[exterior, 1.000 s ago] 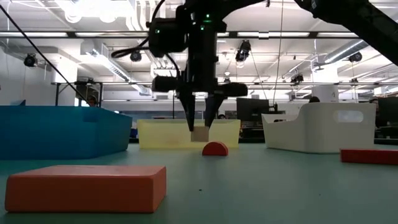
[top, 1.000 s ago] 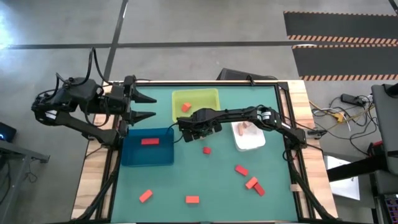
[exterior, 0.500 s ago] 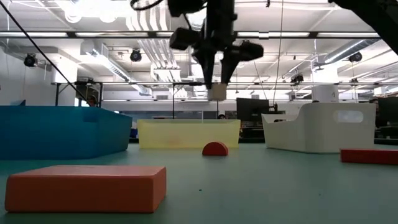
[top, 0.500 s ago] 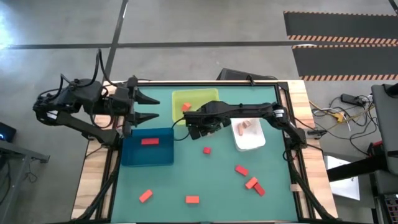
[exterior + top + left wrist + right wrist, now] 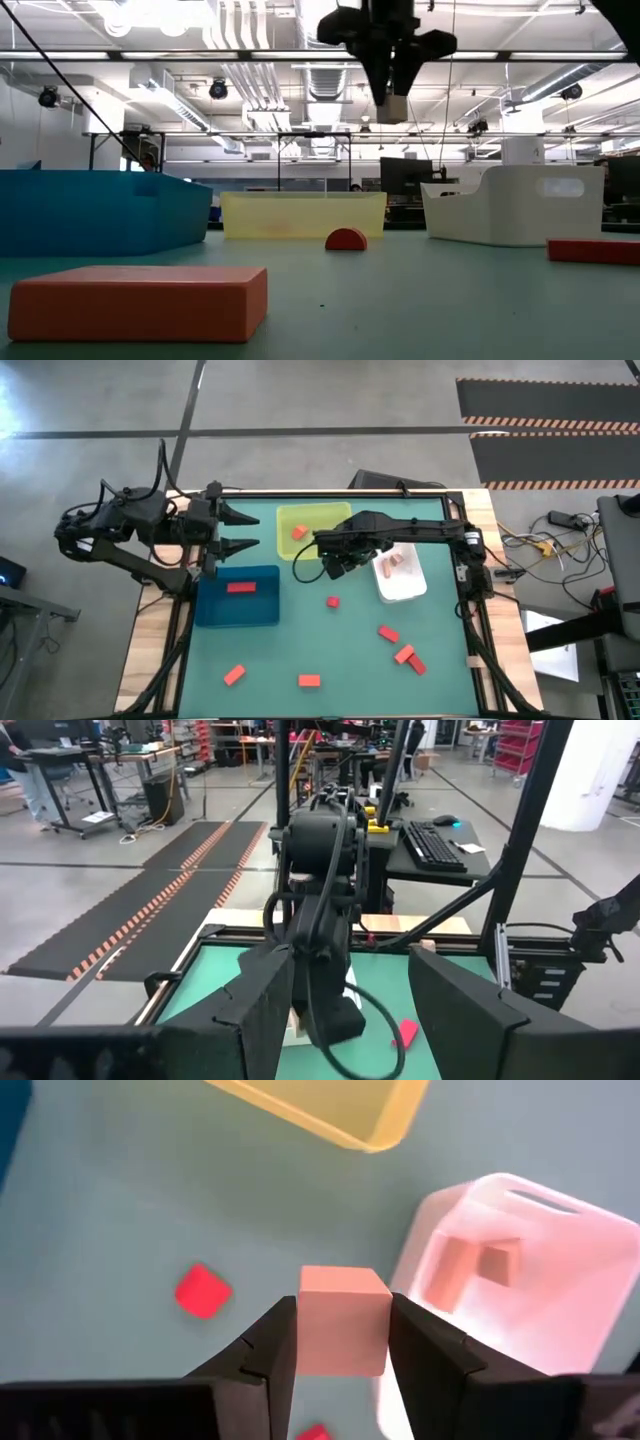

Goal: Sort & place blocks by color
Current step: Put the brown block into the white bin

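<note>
Over the table's left edge, the left gripper (image 5: 246,530) waits with fingers spread, beside the blue tray (image 5: 237,608). Further right, the right gripper (image 5: 340,566) clasps a pale pink cube (image 5: 343,1319) aloft, between the yellow-green tray (image 5: 315,518) and white tray (image 5: 402,587).

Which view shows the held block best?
The right wrist view: the pale pink block fills the gap of the right gripper, with the white tray beyond. The low view shows it small and high up. The high view hides it under the arm; the left wrist view doesn't clearly show it.
</note>
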{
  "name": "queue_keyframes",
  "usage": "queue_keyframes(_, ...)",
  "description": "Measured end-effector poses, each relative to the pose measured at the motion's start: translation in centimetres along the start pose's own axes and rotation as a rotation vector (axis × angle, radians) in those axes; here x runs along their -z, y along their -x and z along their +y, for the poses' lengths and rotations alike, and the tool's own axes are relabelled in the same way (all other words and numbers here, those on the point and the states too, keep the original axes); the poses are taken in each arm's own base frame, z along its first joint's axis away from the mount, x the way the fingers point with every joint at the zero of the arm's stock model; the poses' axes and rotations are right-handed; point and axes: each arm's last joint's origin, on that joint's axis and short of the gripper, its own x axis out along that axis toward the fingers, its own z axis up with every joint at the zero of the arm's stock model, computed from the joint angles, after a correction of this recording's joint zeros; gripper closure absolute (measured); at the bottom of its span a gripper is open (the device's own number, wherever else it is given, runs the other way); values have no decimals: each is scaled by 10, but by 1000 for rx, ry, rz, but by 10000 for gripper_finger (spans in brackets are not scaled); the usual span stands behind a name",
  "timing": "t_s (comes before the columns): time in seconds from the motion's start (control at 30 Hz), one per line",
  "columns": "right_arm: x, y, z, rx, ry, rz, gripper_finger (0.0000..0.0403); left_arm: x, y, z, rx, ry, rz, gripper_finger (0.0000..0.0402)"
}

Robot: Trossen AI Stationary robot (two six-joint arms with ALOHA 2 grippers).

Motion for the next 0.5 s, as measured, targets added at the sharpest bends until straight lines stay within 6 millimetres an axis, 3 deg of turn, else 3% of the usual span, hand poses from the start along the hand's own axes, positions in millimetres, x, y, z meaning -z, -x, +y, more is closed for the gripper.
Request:
queue_keyframes(0.2, 10, 7, -21, 27, 7, -22, 278, 0, -2, -1, -1, 22, 2, 217)
queue_keyframes(0.5, 33, -10, -53, 52, -6, 3, 279, -3, -9, -2, -25, 35, -32, 217)
